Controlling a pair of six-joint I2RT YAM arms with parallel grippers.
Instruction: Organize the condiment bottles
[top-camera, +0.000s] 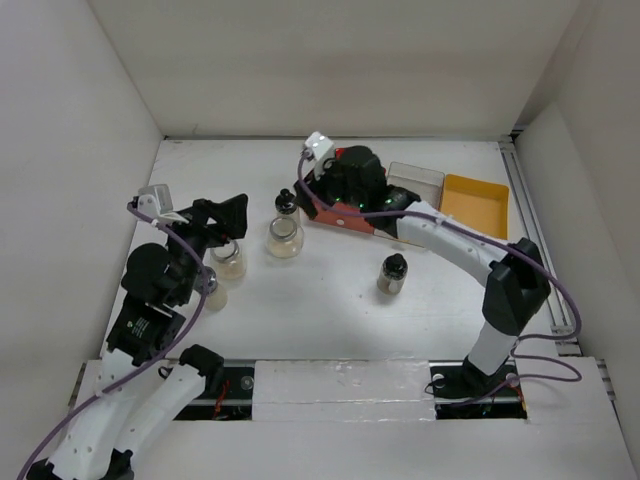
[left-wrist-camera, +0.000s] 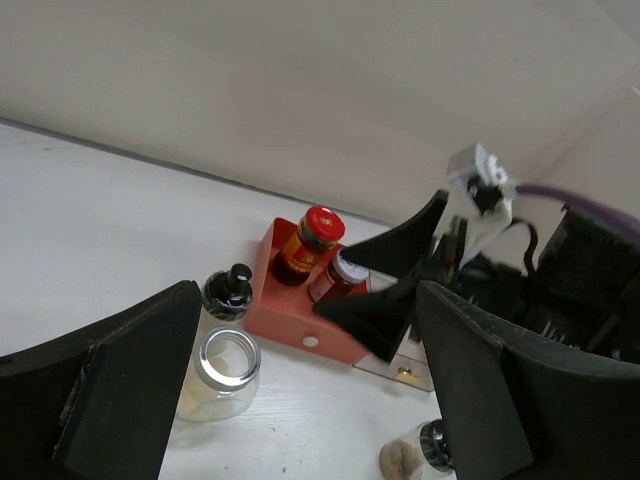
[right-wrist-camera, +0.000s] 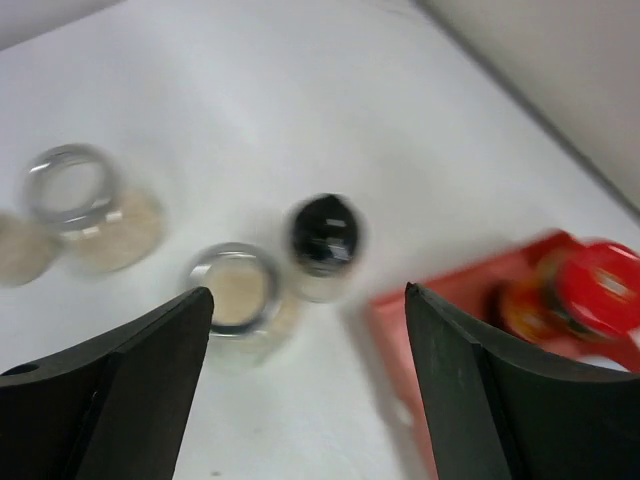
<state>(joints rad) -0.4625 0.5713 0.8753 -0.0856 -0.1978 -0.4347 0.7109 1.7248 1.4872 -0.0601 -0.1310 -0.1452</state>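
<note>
**Now, which bottle goes in next?**

Two dark bottles stand in the red tray (left-wrist-camera: 285, 320): a red-lid jar (left-wrist-camera: 320, 232) and a silver-lid jar (left-wrist-camera: 347, 268). The right gripper (right-wrist-camera: 308, 390) hangs over that tray. Its jaws are wide apart and nothing is between them.

The black-knob shaker (right-wrist-camera: 324, 243) stands straight up on the table (top-camera: 330, 320), just beside the tray. From the right jaws it lies to the left, away from the tray. A clear jar (right-wrist-camera: 240, 290) stands right next to it.

I think the shaker is the easy one to take next. The right arm is nearer to it, and the jaws would need to come at its sides, because it is tall and upright.

The left gripper (left-wrist-camera: 300, 410) also has wide, empty jaws. It is near a second clear jar (top-camera: 228, 260). A lone shaker (top-camera: 392, 272) stands by itself, closer to the right arm.
</note>
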